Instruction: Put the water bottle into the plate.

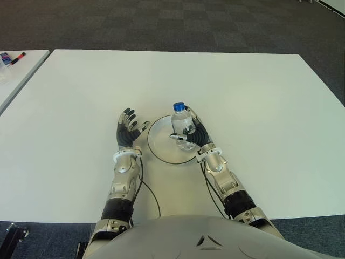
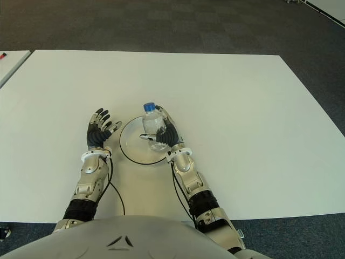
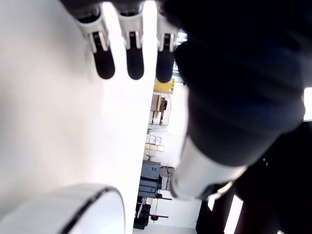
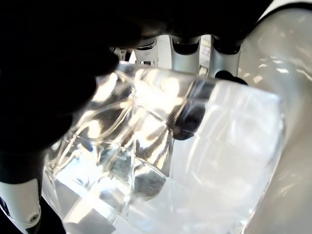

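Right hand [image 1: 195,136], fingers wrapped mid-body round a clear, blue-capped plastic water bottle [image 1: 182,125] upright over the round white plate [image 1: 159,144]; judged light, slick, crushable; left hand [image 1: 128,132] beside, fingers spread, empty.

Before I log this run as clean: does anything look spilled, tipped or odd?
Nothing stands out. The right hand holds the capped bottle upright over the plate; the left hand is open beside it, and no spill shows.

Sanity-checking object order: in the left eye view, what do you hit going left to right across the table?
Pens on the side table → left hand, open → plate → water bottle upright over the plate, gripped by the right hand.
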### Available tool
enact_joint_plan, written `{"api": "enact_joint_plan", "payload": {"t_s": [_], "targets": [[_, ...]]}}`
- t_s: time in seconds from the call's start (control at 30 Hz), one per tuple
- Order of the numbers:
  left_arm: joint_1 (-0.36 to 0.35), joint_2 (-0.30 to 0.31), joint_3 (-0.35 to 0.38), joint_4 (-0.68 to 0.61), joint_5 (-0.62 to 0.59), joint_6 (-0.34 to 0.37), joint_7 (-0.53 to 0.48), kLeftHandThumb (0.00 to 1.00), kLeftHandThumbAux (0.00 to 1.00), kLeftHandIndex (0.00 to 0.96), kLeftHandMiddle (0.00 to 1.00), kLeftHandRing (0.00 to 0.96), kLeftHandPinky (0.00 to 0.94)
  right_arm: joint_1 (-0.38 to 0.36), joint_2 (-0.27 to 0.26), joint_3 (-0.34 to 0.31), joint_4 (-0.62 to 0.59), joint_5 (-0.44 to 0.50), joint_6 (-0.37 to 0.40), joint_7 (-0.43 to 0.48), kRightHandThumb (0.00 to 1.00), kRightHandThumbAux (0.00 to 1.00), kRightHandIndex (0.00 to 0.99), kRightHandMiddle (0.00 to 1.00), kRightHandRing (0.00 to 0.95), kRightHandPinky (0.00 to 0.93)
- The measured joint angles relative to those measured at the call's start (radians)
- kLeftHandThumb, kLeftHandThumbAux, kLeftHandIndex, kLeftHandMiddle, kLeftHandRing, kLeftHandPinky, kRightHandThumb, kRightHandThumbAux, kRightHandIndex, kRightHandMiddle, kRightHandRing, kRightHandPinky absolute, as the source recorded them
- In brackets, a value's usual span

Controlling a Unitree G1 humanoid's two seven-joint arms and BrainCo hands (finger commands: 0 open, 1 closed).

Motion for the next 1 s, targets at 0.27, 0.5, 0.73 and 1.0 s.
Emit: {"api": "enact_joint_plan", "payload": {"t_s": [0.27, 0.5, 0.73, 1.0], "targets": [[0.000, 0.000, 0.000, 0.001, 0.000, -0.001, 0.000, 0.053, 0.998, 0.157, 0.182, 0.162, 0.185, -0.003, 0.000, -0.002, 0.011, 0.003, -0.013, 0.000, 0.000, 0.805, 0.000, 0.000, 0.000, 0.000], [0.000, 0.000, 0.000, 0.002, 0.000, -0.007, 0.000, 0.060, 0.998, 0.161, 0.185, 0.163, 0.183, -0.005, 0.000, -0.003, 0.016, 0.008, -0.020, 0.000, 0.000, 0.819, 0.000, 0.000, 0.000, 0.000], [0.000, 0.000, 0.000, 0.005, 0.000, -0.012, 0.000, 0.069, 0.998, 0.163, 0.187, 0.163, 0.184, -0.006, 0.000, -0.003, 0.021, 0.013, -0.027, 0.001, 0.000, 0.821, 0.000, 0.000, 0.000, 0.000], [0.000, 0.000, 0.000, 0.008, -0.001, -0.016, 0.000, 0.077, 0.998, 0.164, 0.188, 0.164, 0.187, -0.010, 0.000, -0.003, 0.031, 0.019, -0.038, 0.001, 0.000, 0.821, 0.000, 0.000, 0.000, 0.000]]}}
